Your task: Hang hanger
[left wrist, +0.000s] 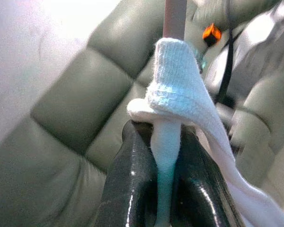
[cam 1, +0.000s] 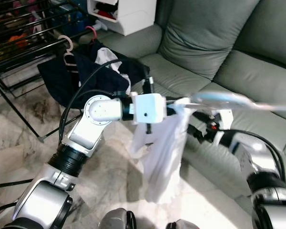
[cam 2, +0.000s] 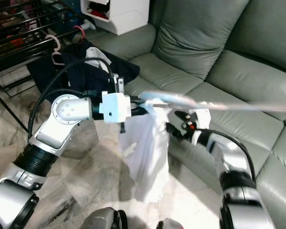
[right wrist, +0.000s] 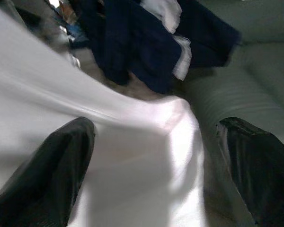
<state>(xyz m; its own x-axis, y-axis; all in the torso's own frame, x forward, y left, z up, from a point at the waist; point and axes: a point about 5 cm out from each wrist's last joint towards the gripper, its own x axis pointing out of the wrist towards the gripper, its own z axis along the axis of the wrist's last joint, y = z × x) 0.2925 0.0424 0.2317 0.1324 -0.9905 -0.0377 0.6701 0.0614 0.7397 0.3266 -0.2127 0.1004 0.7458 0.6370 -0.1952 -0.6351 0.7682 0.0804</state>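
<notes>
The left tool (left wrist: 165, 156) is clamped on the light blue plastic hanger (cam 1: 219, 98), its two black fingers (left wrist: 132, 184) pressed together on the hanger's thin end, with a fold of the white cloth garment (cam 1: 159, 152) wrapped over that end. The hanger is held in the air in front of the grey-green leather sofa (cam 1: 205, 43), roughly level and blurred, and the garment hangs from it down toward the pale marble floor (cam 1: 114, 167) just before the sofa's front edge. The right tool (right wrist: 156, 156) is at the sofa-side of the garment, below the hanger; its fingers (right wrist: 52, 170) stand wide apart with the white cloth lying between them, not gripped. In front of the sofa's left arm, a bunch of dark navy and white clothes (cam 1: 86, 71) hangs from a drying rack, with a pale hanger hook (cam 1: 66, 45) and a pink one (cam 1: 91, 31) showing at its top. The black metal drying rack (cam 1: 24, 28) stands to the left of the sofa.
</notes>
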